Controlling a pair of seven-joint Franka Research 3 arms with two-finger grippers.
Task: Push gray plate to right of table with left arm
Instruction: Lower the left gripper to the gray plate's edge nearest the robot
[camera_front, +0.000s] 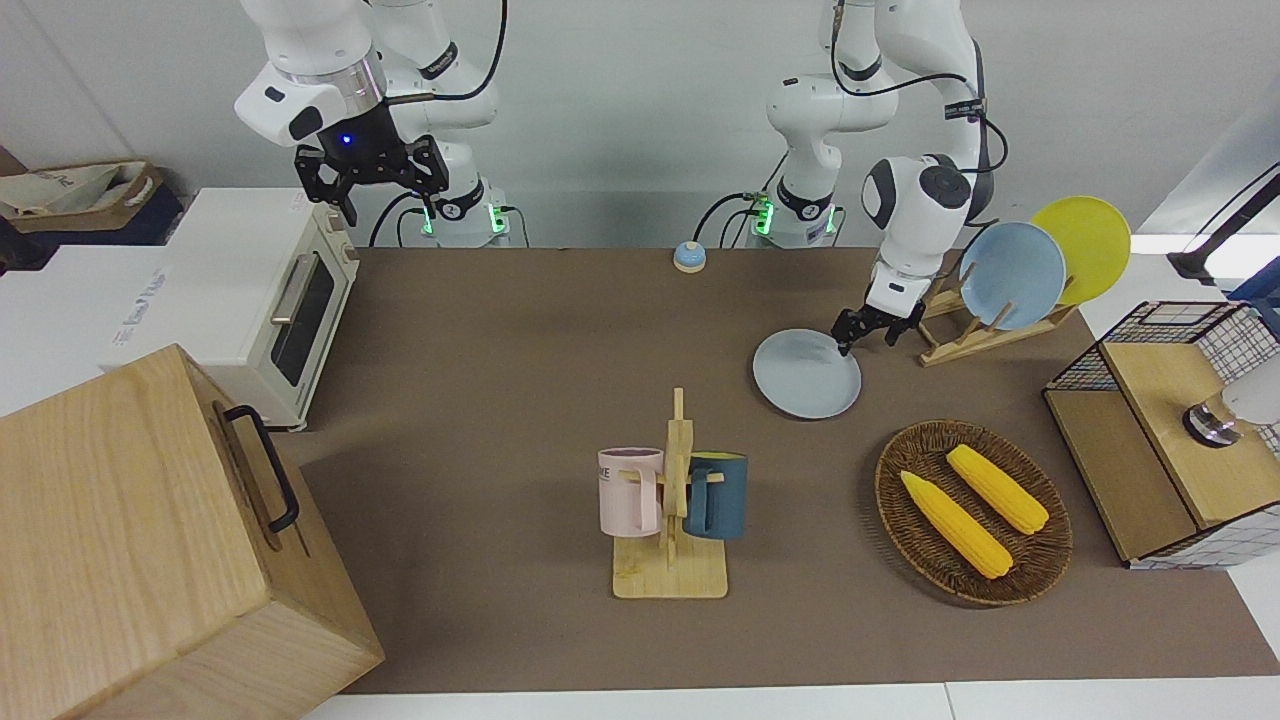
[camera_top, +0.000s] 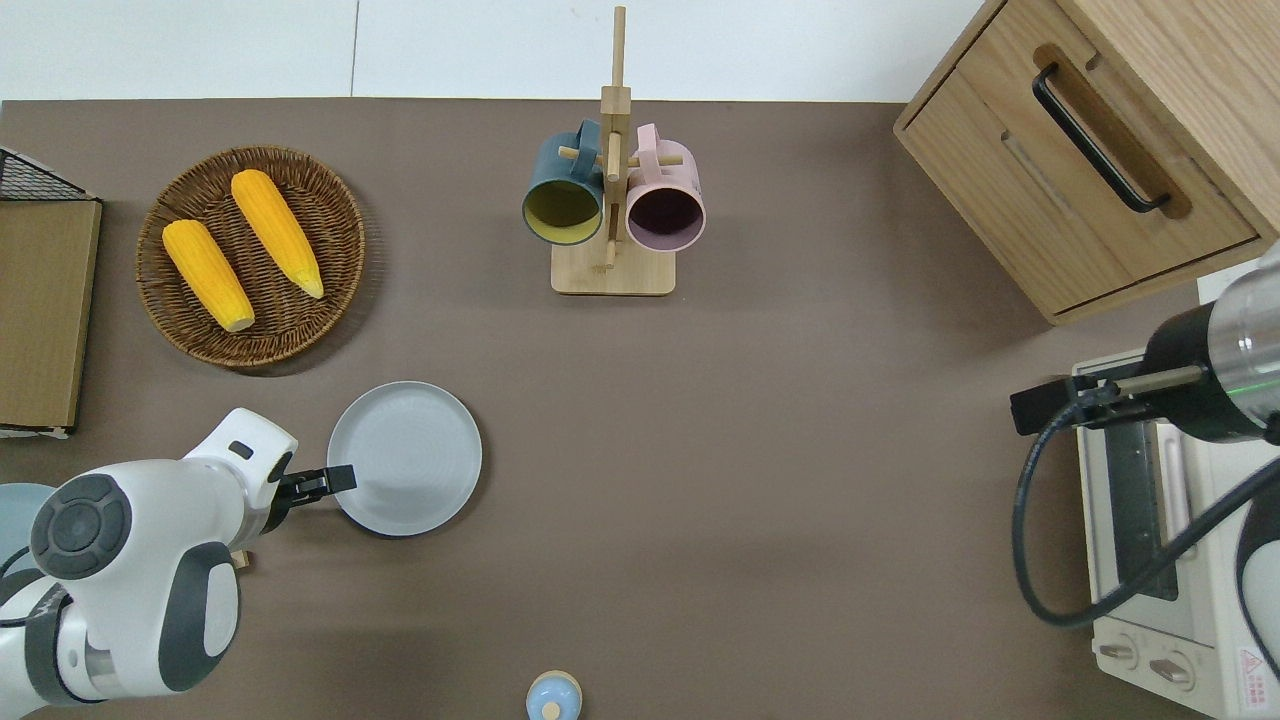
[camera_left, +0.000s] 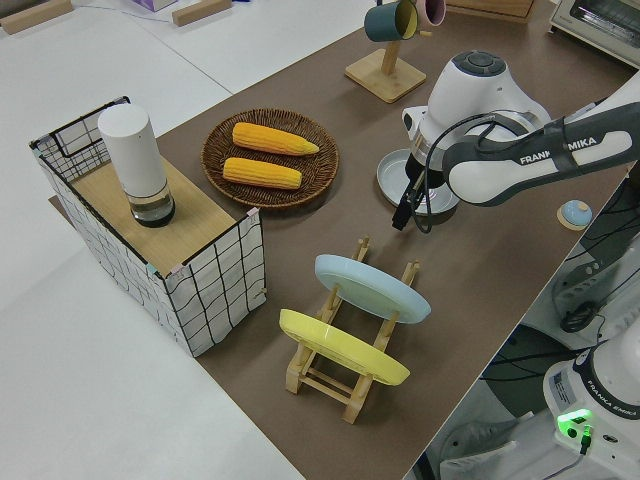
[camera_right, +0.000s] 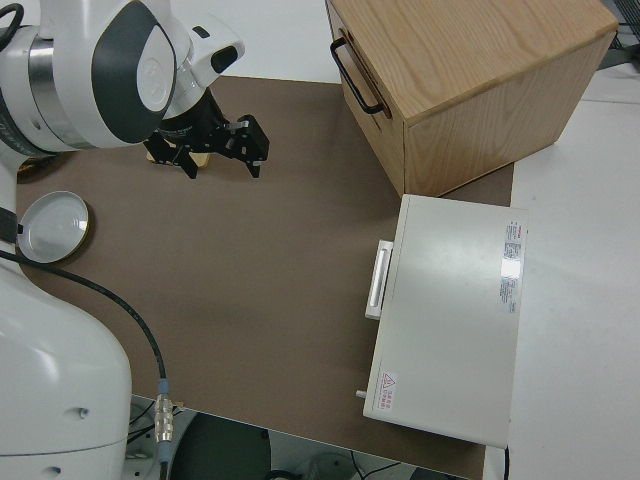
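The gray plate (camera_front: 806, 374) lies flat on the brown table (camera_front: 520, 340), between the dish rack and the mug stand; it also shows in the overhead view (camera_top: 404, 458). My left gripper (camera_front: 846, 345) is low at the plate's rim on the side toward the left arm's end of the table. In the overhead view its tip (camera_top: 343, 477) overlaps the rim's edge, and in the left side view (camera_left: 400, 218) it hangs just beside the plate (camera_left: 432, 190). My right arm is parked, its gripper (camera_front: 390, 200) open and empty.
A wooden dish rack (camera_front: 985, 335) holds a sky-blue plate (camera_front: 1012, 275) and a yellow plate (camera_front: 1085, 245). A wicker basket (camera_top: 330, 215) holds two corn cobs. A mug stand (camera_top: 612, 270), a bell (camera_front: 688, 257), a toaster oven (camera_front: 265, 300) and a wooden cabinet (camera_front: 150, 540) stand around.
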